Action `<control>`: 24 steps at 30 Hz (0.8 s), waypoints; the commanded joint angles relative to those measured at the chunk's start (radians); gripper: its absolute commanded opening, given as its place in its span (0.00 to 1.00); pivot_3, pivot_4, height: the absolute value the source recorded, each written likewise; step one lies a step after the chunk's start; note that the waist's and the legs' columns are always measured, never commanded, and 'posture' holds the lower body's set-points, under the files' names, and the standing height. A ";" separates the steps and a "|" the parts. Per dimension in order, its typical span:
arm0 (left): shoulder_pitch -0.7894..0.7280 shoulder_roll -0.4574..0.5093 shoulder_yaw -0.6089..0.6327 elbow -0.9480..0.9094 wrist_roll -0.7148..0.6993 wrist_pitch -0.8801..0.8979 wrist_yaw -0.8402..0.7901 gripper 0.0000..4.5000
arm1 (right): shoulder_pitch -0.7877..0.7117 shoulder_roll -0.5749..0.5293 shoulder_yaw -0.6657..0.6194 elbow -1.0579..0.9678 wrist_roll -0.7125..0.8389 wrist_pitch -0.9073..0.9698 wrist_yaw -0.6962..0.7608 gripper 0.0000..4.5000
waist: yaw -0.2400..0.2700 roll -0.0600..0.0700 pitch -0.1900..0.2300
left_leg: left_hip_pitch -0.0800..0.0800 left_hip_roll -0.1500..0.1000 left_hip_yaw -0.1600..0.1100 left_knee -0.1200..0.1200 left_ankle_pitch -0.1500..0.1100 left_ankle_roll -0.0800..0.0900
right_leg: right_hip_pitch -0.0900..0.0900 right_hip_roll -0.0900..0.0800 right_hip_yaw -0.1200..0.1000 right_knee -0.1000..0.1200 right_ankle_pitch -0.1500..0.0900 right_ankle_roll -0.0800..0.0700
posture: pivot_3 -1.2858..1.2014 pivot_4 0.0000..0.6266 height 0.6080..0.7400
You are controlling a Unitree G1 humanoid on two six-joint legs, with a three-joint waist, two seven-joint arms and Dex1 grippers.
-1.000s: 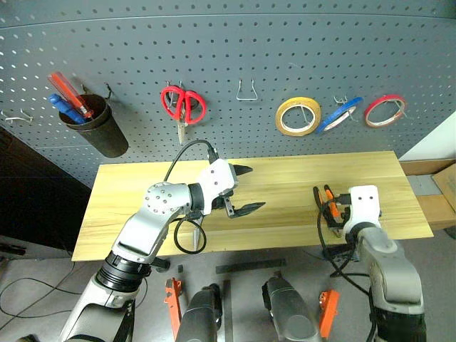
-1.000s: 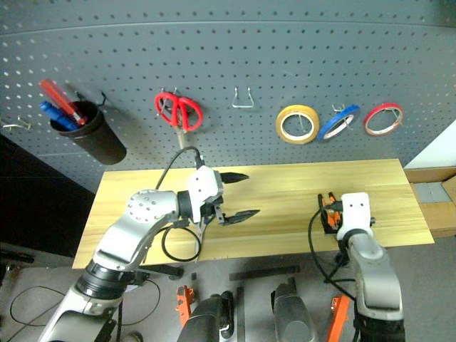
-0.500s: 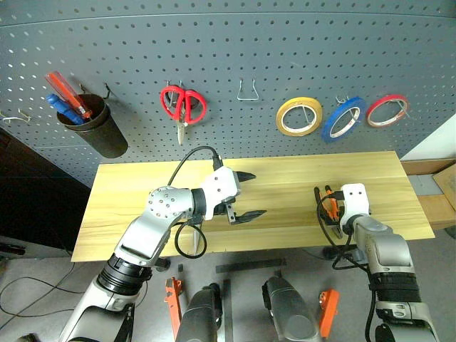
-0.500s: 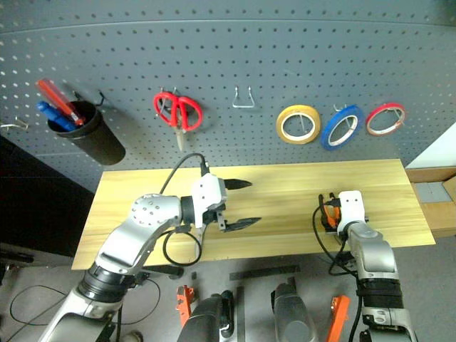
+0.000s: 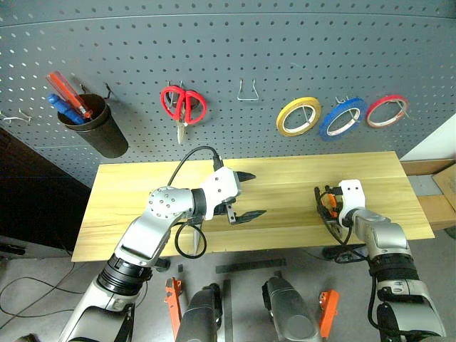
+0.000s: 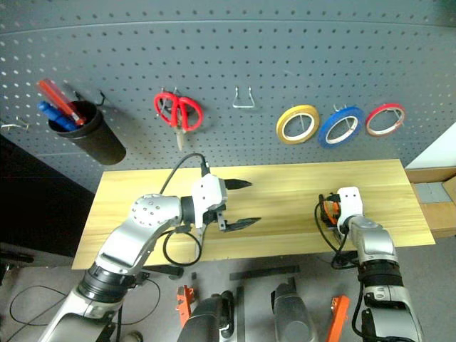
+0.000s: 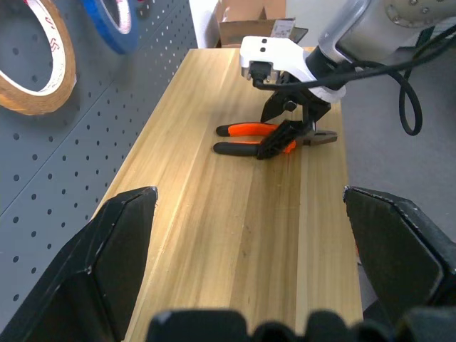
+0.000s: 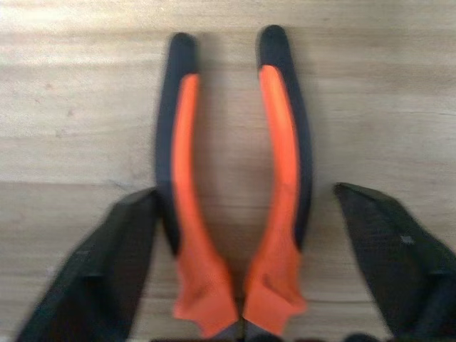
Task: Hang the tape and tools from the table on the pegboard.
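Note:
The pliers (image 8: 235,214), with orange-and-black handles, lie flat near the right end of the light wooden table (image 5: 142,192). My right gripper (image 8: 246,199) is down over them, its two black fingers (image 8: 107,263) standing open on either side of the handles; it also shows in the left wrist view (image 7: 281,128). Above the middle of the table my left gripper (image 5: 258,194) hovers open and holds nothing. The blue tape (image 5: 342,117) hangs on a hook of the dark grey pegboard (image 5: 285,50).
On the pegboard also hang a yellow tape roll (image 5: 298,116), a red tape roll (image 5: 385,110), red-handled scissors (image 5: 183,105), an empty wire hook (image 5: 246,91) and a black cup (image 5: 96,128) holding red and blue handled things.
My right gripper has come down and forward over the pliers. The blue tape on its hook has swung from edge-on to facing outward. The left arm has moved a little.

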 commanded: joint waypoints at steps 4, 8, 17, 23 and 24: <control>0.003 -0.004 0.005 -0.034 0.003 -0.020 0.006 1.00 | 0.042 -0.002 -0.002 -0.043 0.035 0.126 0.019 0.58 | 0.001 -0.001 -0.001 | 0.000 0.000 -0.001 0.000 0.000 0.000 | 0.000 0.000 -0.001 0.000 0.000 0.000 | 0.41 0.43 1.00; 0.013 -0.010 0.015 -0.035 -0.001 -0.013 0.022 1.00 | 0.077 -0.006 0.064 -0.151 0.003 0.074 0.021 0.58 | 0.001 -0.002 -0.002 | 0.000 0.000 -0.001 0.000 0.000 0.000 | 0.000 0.000 -0.001 0.000 0.000 0.000 | 0.41 0.43 1.00; 0.114 -0.001 0.238 -0.087 -0.110 0.072 0.140 1.00 | 0.192 0.159 0.165 -0.837 0.043 0.105 -0.070 0.58 | -0.019 -0.002 -0.002 | -0.009 0.001 0.001 0.000 0.000 -0.001 | -0.013 0.000 0.000 0.006 0.000 0.000 | 0.42 0.44 1.00; 0.204 -0.002 0.347 -0.162 -0.140 0.104 0.227 1.00 | 0.119 0.271 0.332 -1.012 -0.022 0.016 -0.157 0.58 | -0.021 -0.002 -0.001 | -0.011 0.001 -0.001 0.000 0.000 -0.001 | -0.015 -0.001 -0.001 0.004 0.000 0.000 | 0.42 0.45 1.00; 0.212 -0.010 0.370 -0.167 -0.139 0.101 0.256 1.00 | 0.056 0.293 0.335 -0.988 -0.034 -0.017 -0.171 0.58 | -0.019 -0.002 -0.001 | -0.012 0.001 0.000 0.001 0.000 -0.001 | -0.015 -0.001 -0.001 0.004 0.001 0.001 | 0.43 0.45 1.00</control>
